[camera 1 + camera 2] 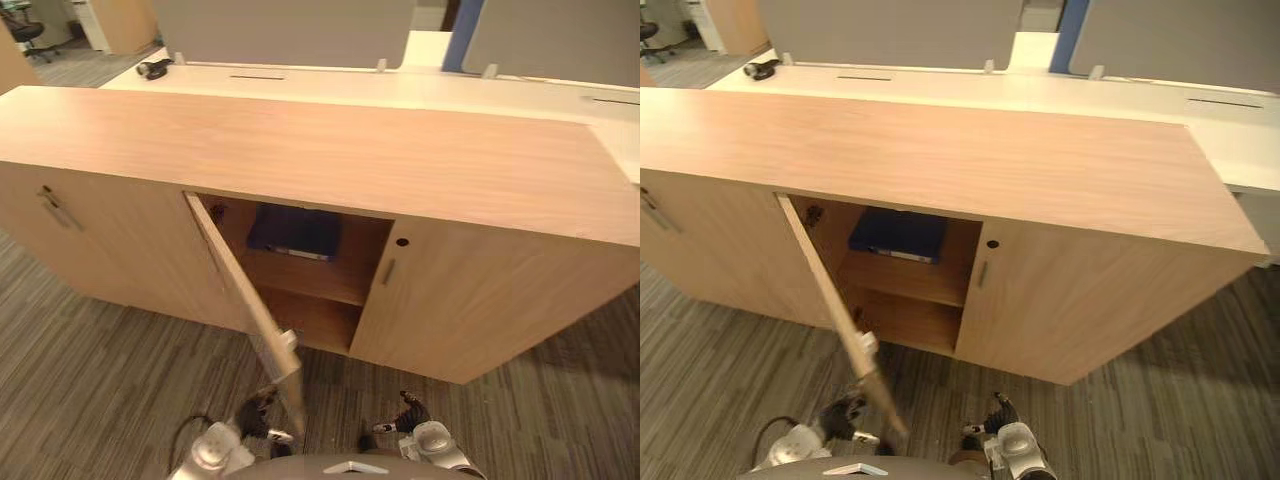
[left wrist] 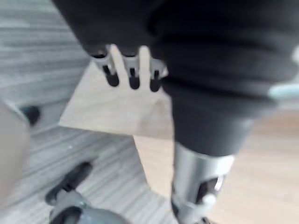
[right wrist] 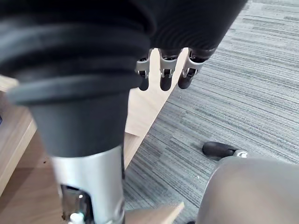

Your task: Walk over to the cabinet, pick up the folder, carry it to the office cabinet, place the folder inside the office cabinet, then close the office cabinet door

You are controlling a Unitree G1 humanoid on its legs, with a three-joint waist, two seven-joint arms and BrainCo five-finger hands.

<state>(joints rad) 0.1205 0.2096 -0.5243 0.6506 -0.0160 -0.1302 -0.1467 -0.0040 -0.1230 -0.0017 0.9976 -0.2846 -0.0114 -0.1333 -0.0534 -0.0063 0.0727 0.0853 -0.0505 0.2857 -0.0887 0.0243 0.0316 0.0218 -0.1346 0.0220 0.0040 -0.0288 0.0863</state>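
Left hand (image 2: 133,70) and right hand (image 3: 164,70) hang low, fingers slack, empty, by the cabinet door (image 1: 245,300).

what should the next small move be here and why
Probably bring the left hand against the outer face of the open door and start pushing it shut. The dark folder already lies on the upper shelf inside the office cabinet. Both hands are empty with straight fingers, and the left one hangs right beside the door's free edge. The right hand is farther off.

Office: cabinet (image 1: 300,150), desks (image 1: 400,88) w/ screens (image 1: 290,30), carpet (image 1: 100,380), swivel chair (image 1: 25,35).
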